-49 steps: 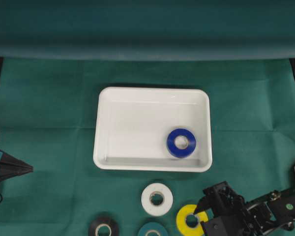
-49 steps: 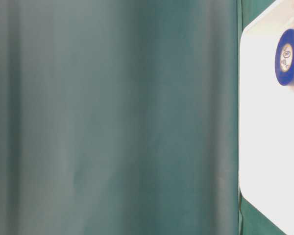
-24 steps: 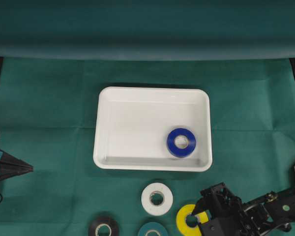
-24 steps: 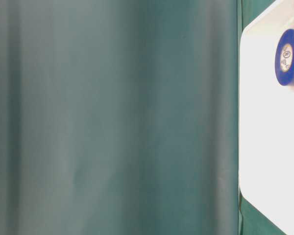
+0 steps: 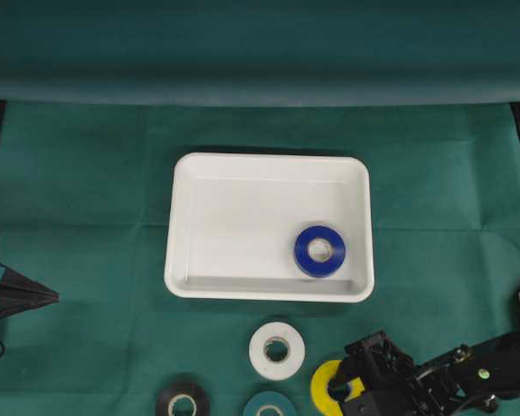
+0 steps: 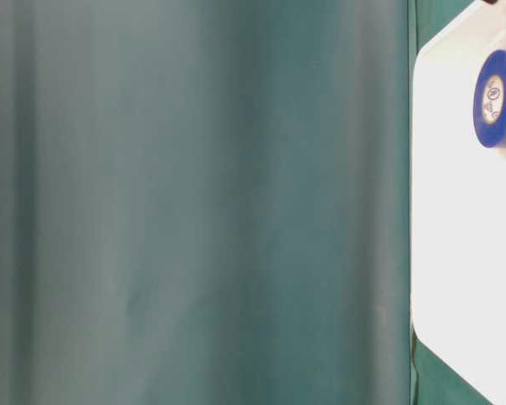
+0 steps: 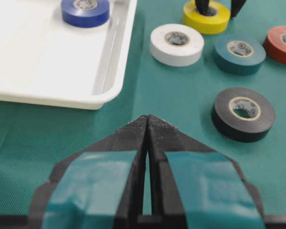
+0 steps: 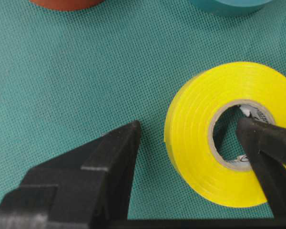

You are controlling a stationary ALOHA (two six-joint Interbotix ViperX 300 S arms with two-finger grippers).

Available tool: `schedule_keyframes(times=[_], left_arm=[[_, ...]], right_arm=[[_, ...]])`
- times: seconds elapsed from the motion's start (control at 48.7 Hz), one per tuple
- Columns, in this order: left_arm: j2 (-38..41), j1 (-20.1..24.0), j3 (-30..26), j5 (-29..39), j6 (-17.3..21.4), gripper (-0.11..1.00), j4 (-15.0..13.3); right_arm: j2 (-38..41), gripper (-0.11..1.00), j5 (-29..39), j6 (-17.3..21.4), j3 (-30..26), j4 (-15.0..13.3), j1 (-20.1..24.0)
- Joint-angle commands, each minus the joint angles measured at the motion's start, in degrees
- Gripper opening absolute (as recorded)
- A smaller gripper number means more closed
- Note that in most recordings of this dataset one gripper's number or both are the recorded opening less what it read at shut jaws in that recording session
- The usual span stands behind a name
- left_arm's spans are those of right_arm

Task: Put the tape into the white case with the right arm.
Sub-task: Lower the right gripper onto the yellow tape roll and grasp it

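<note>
My right gripper (image 8: 190, 138) spread, one finger in yellow tape (image 8: 200, 157) core, other outside; not pinching yet, I think. Tape on cloth below case (image 5: 269, 227). Light, stiff ring; grab through wall

Green cloth (image 5: 87, 191) covers table — creased; darker green backdrop (image 5: 260, 52) behind, light even.

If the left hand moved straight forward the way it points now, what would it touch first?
Probably the white tape roll: the shut left hand points up the bare green cloth between the white plastic case and the black roll. Depth is unclear.
</note>
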State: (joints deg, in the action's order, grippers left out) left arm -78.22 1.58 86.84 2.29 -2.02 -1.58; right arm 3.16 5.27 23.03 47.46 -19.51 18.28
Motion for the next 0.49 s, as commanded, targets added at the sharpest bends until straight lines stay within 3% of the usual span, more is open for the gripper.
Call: schedule_keyframes(times=[0.0, 0.308, 0.37, 0.472], left_arm=[[0.4, 0.2, -0.6, -0.3, -0.1, 0.00, 0.1], [0.4, 0.2, -0.6, -0.3, -0.1, 0.00, 0.1], [0.4, 0.1, -0.6, -0.3, -0.1, 0.00, 0.0], [0.4, 0.2, -0.6, -0.3, -0.1, 0.00, 0.1]], right_arm=[[-0.4, 0.56, -0.4, 0.1, -1.0, -0.1, 0.1], [-0.4, 0.53, 0.0, 0.0, -1.8, -0.1, 0.1], [-0.5, 0.44, 0.1, 0.0, -2.1, -0.1, 0.1], [-0.8, 0.17, 0.0, 0.0, -2.4, -0.1, 0.1]])
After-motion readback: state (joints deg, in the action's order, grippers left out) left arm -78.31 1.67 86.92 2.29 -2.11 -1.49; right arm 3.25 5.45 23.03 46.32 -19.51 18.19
